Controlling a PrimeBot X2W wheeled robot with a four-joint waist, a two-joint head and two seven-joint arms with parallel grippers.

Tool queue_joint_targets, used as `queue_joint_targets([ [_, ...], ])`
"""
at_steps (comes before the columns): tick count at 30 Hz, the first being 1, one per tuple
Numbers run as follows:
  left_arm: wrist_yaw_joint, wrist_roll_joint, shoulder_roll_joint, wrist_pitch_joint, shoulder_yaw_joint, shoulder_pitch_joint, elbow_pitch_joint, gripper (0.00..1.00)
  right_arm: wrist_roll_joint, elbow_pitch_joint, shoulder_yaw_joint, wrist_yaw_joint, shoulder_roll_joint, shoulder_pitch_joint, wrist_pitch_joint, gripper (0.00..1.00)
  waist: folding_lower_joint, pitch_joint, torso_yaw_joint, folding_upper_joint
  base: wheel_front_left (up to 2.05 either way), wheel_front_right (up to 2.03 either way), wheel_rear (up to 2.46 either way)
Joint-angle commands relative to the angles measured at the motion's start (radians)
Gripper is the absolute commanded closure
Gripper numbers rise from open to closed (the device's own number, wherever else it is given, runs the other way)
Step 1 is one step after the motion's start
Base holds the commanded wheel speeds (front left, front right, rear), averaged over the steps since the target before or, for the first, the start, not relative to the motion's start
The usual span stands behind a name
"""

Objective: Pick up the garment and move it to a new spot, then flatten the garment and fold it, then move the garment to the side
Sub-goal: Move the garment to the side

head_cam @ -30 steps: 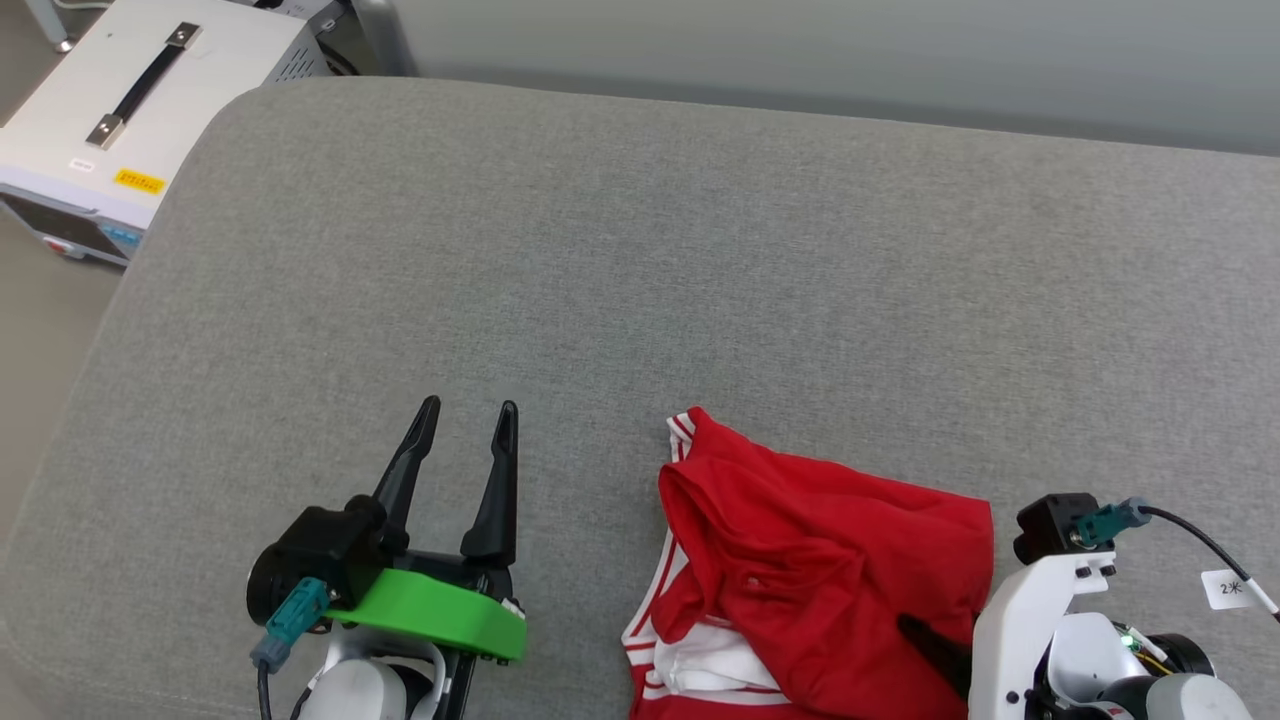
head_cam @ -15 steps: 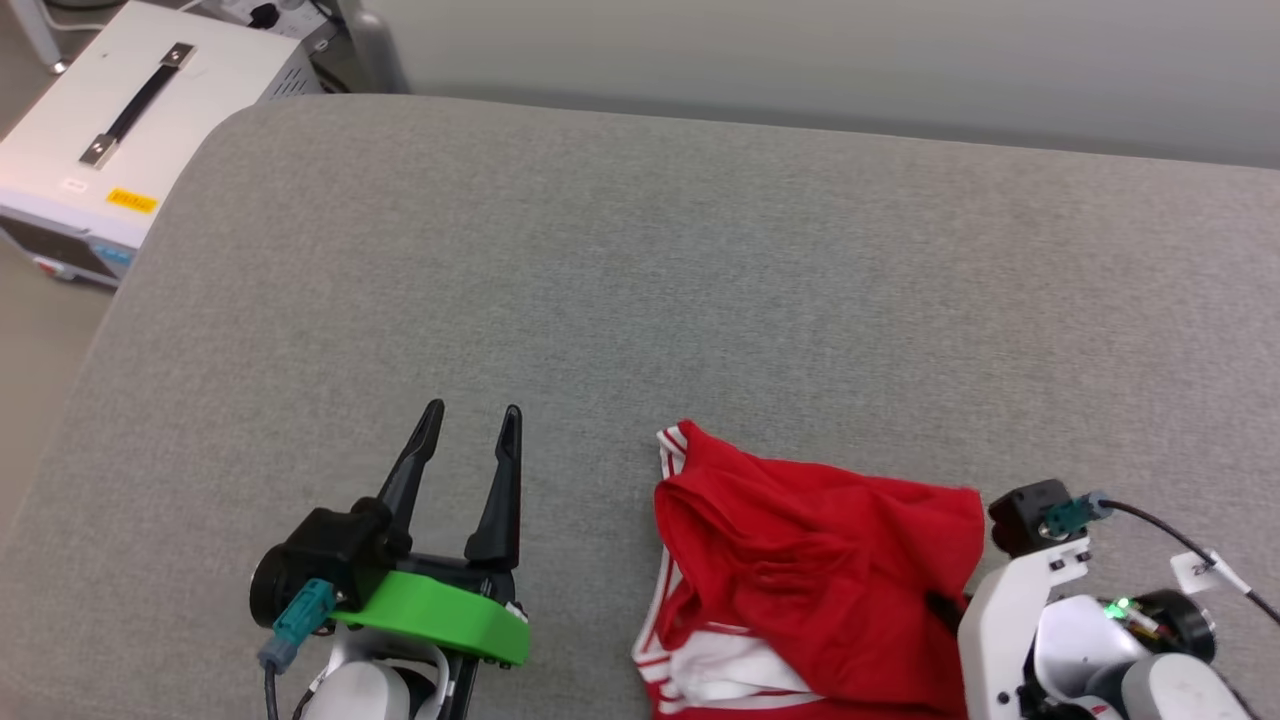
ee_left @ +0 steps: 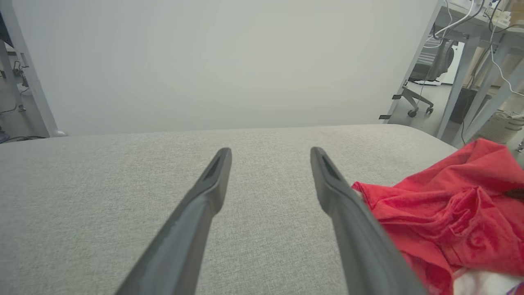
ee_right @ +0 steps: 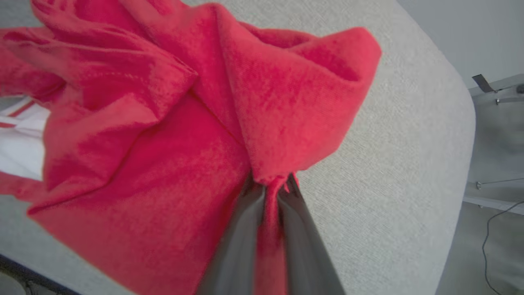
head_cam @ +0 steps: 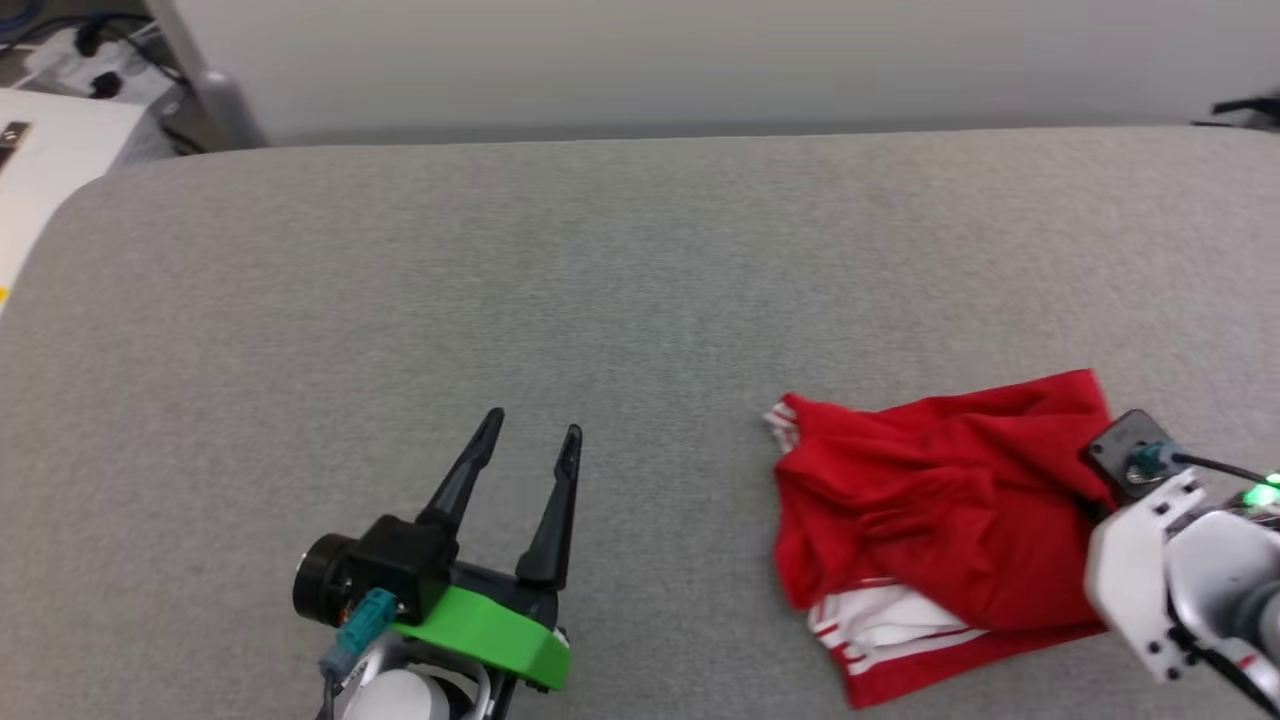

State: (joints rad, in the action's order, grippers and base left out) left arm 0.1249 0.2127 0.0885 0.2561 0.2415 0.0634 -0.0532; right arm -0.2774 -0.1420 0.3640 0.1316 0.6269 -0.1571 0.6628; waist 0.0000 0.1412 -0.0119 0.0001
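The garment [head_cam: 940, 500], a crumpled red jersey with a white sleeve and red-white striped trim showing at its near edge, lies on the grey cushion [head_cam: 600, 280] at the right. In the right wrist view my right gripper [ee_right: 272, 184] is shut on a bunched fold of the garment [ee_right: 163, 143]. The right arm's white wrist housing [head_cam: 1160, 560] covers the garment's right edge in the head view. My left gripper [head_cam: 532, 425] stands open, holding nothing, left of the garment. In the left wrist view the garment [ee_left: 450, 213] lies just right of my left gripper [ee_left: 271, 153].
A pale wall runs behind the cushion. A white equipment case [head_cam: 40, 180] and cables sit off its far left corner. Desk legs and a wheeled chair [ee_left: 425, 82] stand beyond the cushion's rounded right end [ee_right: 446, 123].
My right gripper has shut on the garment's edge and drawn it a little to the right, away from the left gripper. The head camera has turned, shifting the whole picture.
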Motion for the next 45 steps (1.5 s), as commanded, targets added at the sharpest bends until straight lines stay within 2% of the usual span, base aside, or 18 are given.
queue_joint_targets([
  [1, 0.006, -0.011, 0.008, 0.006, 0.013, 0.014, 0.006, 0.0, -0.002, 0.003, 0.003, -0.001, 0.044, -0.028, -0.015, 1.0, 0.0, 0.029, -0.081, -0.0001, 0.0, 0.0, 0.0],
  [4, 0.006, -0.017, 0.019, 0.006, 0.045, 0.038, 0.013, 0.0, -0.005, 0.025, 0.005, -0.001, 0.127, -0.054, -0.053, 1.0, 0.0, 0.064, -0.126, -0.0001, 0.0, 0.0, 0.0],
  [6, 0.006, -0.02, 0.024, 0.006, 0.061, 0.056, 0.02, 0.0, -0.017, 0.049, -0.007, -0.001, 0.16, -0.066, -0.079, 1.0, 0.0, 0.094, -0.157, -0.0001, 0.0, 0.0, 0.0],
  [12, 0.006, -0.032, 0.046, 0.006, 0.113, 0.115, 0.047, 0.0, -0.024, 0.158, -0.053, -0.001, 0.219, -0.11, -0.188, 1.0, 0.0, 0.197, -0.234, -0.0001, 0.0, 0.0, 0.0],
  [16, 0.006, -0.039, 0.073, 0.006, 0.156, 0.167, 0.062, 0.0, -0.014, 0.286, -0.1, -0.001, 0.213, -0.164, -0.287, 1.0, 0.0, 0.279, -0.266, -0.0001, 0.0, 0.0, 0.0],
  [22, 0.006, -0.052, 0.119, 0.006, 0.165, 0.23, 0.112, 0.0, 0.049, 0.461, -0.161, -0.001, 0.202, -0.263, -0.402, 1.0, 0.0, 0.377, -0.288, -0.0001, 0.0, 0.0, 0.0],
  [28, 0.006, -0.065, 0.171, -0.026, 0.168, 0.257, 0.19, 0.0, 0.161, 0.645, -0.217, -0.001, 0.214, -0.381, -0.525, 1.0, 0.0, 0.447, -0.298, -0.0001, 0.0, 0.0, 0.0],
  [37, -0.001, -0.06, 0.208, -0.058, 0.15, 0.259, 0.247, 0.0, 0.223, 0.848, -0.278, -0.001, 0.147, -0.504, -0.657, 1.0, 0.0, 0.49, -0.289, -0.0001, 0.0, 0.0, 0.0],
  [38, -0.001, -0.059, 0.208, -0.058, 0.152, 0.259, 0.246, 0.0, 0.229, 0.863, -0.281, -0.001, 0.143, -0.511, -0.669, 0.98, 0.0, 0.489, -0.286, -0.0001, 0.0, 0.0, 0.0],
  [39, -0.002, -0.058, 0.206, -0.056, 0.153, 0.259, 0.243, 0.0, 0.238, 0.88, -0.287, -0.001, 0.139, -0.521, -0.684, 0.0, 0.0, 0.486, -0.283, -0.0001, 0.0, 0.0, 0.0],
  [45, -0.01, -0.043, 0.187, -0.031, 0.158, 0.252, 0.207, 0.0, 0.269, 0.938, -0.306, -0.001, 0.125, -0.552, -0.734, 0.0, 0.0, 0.428, -0.26, -0.0001, 0.0, 0.0, 0.0],
])
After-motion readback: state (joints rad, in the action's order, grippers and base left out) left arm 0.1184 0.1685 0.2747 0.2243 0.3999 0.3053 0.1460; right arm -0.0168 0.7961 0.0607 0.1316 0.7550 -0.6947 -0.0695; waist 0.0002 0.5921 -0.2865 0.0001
